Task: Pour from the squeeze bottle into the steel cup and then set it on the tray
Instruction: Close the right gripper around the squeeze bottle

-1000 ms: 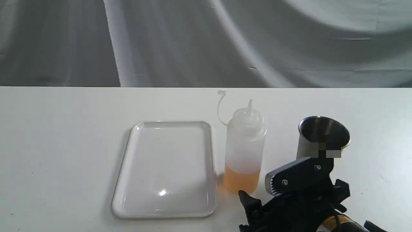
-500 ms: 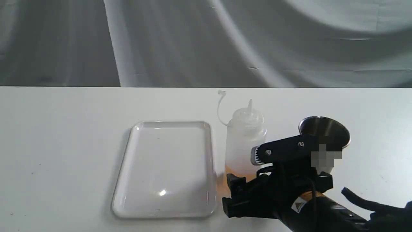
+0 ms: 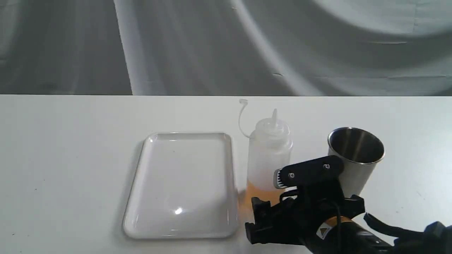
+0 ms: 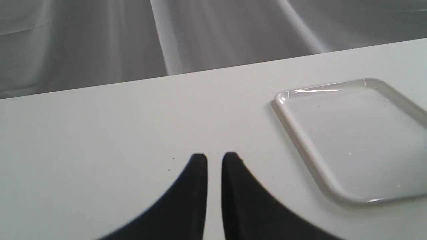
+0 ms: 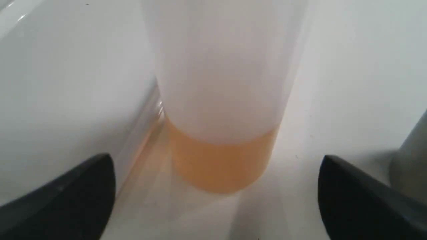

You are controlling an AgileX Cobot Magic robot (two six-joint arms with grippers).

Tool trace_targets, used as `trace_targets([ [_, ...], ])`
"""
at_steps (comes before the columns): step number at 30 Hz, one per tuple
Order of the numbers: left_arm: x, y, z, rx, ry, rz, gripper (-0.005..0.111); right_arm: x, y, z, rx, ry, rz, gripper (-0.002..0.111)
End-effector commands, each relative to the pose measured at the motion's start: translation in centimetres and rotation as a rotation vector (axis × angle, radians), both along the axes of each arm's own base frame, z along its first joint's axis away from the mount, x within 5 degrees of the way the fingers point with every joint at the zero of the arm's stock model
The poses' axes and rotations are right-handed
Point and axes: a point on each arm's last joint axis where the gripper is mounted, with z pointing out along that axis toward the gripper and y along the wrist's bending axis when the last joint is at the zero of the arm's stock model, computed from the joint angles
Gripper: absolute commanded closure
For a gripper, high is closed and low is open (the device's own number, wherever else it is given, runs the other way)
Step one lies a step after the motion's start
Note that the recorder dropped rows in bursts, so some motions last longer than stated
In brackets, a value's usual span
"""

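Standing translucent squeeze bottle (image 3: 269, 155), amber-bottomed

White table (image 3: 70, 158): tray (image 3: 180, 183), squeeze bottle (image 3: 269, 155), steel cup (image 3: 358, 169).

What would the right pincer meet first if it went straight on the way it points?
The squeeze bottle: its lower body sits centred between the open fingers of the right pincer, apparently close ahead. The tray and steel cup lie off to either side of that line.

One of each before me.
I count one squeeze bottle (image 3: 269, 151), one steel cup (image 3: 361, 173), one tray (image 3: 183, 176).
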Motion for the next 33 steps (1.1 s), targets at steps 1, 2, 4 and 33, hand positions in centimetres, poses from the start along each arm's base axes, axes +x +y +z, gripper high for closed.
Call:
trace_targets([
  [1, 0.0, 0.0, -0.1, 0.001, -0.007, -0.003, 0.098, 0.5, 0.1, 0.3, 0.001, -0.025, -0.002, 0.027],
  [2, 0.0, 0.0, -0.1, 0.001, -0.007, -0.003, 0.098, 0.7, 0.1, 0.4, 0.006, -0.022, -0.005, 0.027],
  [4, 0.0, 0.0, -0.1, 0.001, -0.007, -0.003, 0.098, 1.1, 0.1, 0.7, 0.014, -0.027, -0.007, 0.027],
  [33, 0.0, 0.0, -0.1, 0.001, -0.007, -0.003, 0.098, 5.6, 1.0, 0.1, 0.025, 0.011, -0.033, 0.027],
])
